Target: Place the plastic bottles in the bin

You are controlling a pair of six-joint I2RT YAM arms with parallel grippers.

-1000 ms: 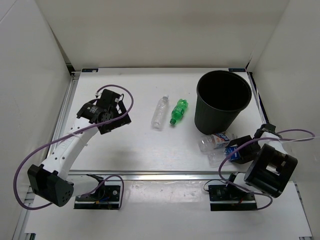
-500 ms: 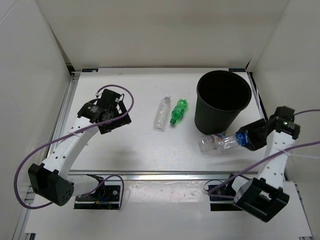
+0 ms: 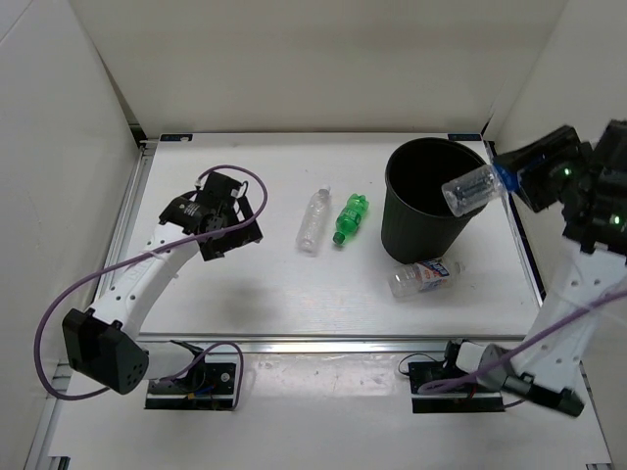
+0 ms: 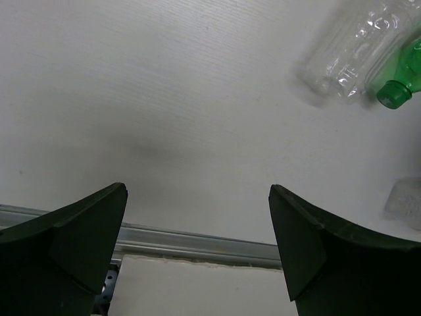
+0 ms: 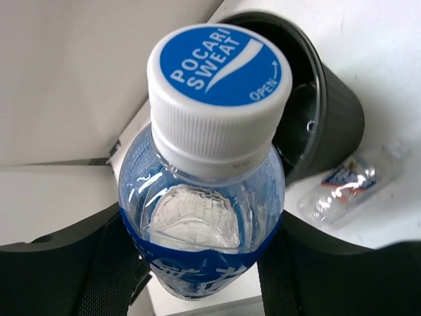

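Note:
My right gripper (image 3: 507, 182) is shut on a blue-labelled plastic bottle (image 3: 473, 189), held high with its clear bottom end over the right rim of the black bin (image 3: 419, 235). In the right wrist view the bottle (image 5: 210, 197) fills the gap in that gripper (image 5: 200, 263), with the bin (image 5: 339, 125) below. A second labelled bottle (image 3: 423, 277) lies on the table in front of the bin. A clear bottle (image 3: 313, 221) and a green bottle (image 3: 349, 217) lie side by side left of it. My left gripper (image 3: 227, 233) (image 4: 197, 191) hangs open over bare table, nothing between its fingers.
White walls close in the table on three sides. A metal rail (image 4: 197, 240) runs along the near edge. The clear bottle (image 4: 355, 49) and green bottle (image 4: 402, 82) show at the top right of the left wrist view.
The right arm has lifted the labelled bottle from the table beside the bin up to the bin's right rim. The left arm has shifted only slightly.

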